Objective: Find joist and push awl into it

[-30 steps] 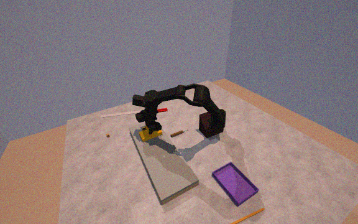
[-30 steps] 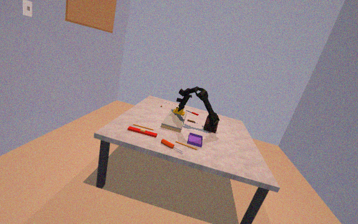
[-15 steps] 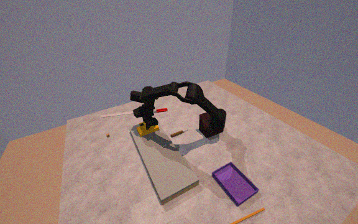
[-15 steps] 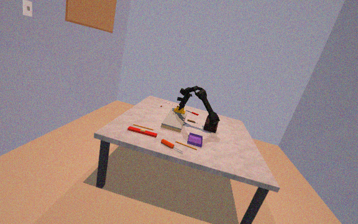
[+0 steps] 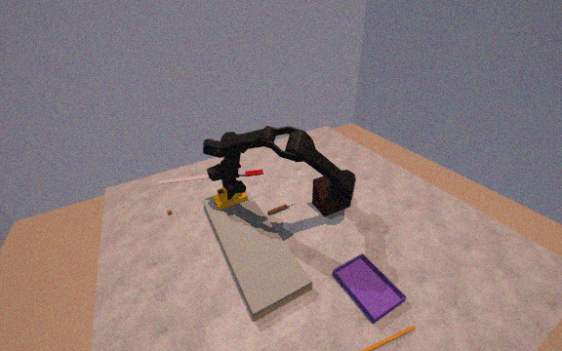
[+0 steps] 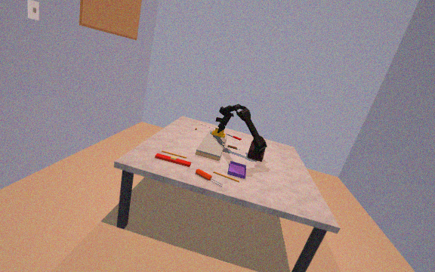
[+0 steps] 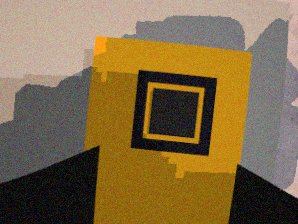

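My gripper is shut on the yellow stud finder, which is at the far end of the grey floor panel. I cannot tell whether it touches the panel. The square window on its top is dark. The awl, with a brown handle, lies on the table between the panel and the arm's base. The purple tray is empty, near the panel's near end. The joist is hidden.
A red-handled tool lies behind the panel. A small orange block is to its left. Near the front are orange sticks, a red level and an orange-handled tool.
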`<control>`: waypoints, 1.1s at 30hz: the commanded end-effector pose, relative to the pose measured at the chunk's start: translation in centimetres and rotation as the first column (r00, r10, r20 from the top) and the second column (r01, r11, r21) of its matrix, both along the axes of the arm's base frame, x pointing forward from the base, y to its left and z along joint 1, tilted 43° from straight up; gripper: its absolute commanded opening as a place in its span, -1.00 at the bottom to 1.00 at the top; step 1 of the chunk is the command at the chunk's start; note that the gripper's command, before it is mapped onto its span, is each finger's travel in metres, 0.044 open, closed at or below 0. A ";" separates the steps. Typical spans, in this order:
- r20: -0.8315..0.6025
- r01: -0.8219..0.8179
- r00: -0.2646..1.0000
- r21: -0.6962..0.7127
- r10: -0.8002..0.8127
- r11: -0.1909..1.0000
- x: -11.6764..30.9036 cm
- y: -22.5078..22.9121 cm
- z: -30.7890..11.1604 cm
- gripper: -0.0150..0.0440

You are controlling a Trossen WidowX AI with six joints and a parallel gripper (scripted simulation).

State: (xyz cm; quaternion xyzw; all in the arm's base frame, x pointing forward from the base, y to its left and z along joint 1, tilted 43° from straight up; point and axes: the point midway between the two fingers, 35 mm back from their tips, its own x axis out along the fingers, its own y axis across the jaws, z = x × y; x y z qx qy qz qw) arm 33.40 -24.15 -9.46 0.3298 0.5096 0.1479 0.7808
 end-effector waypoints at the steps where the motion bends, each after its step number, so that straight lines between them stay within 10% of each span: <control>1: 0.000 0.000 1.000 0.002 0.000 1.000 0.0 0.1 0.1 -0.49; 33: 0.002 -0.014 1.000 -0.011 0.014 1.000 -1.6 -6.3 7.7 -0.49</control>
